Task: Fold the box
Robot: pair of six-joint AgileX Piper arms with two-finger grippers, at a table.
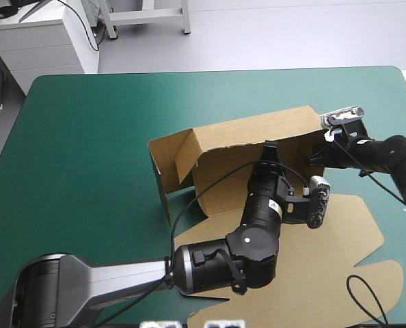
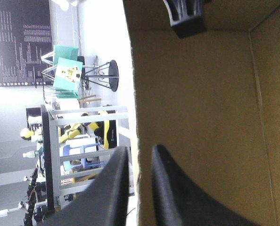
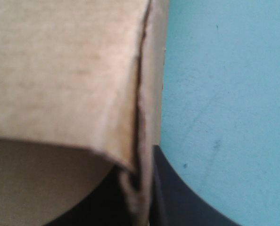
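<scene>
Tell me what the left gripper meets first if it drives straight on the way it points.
The box itself: the left gripper is closing on a wall's edge, and that wall runs ahead to a cross panel, where the right gripper holds on, slightly aside. Depth there is unclear.
</scene>
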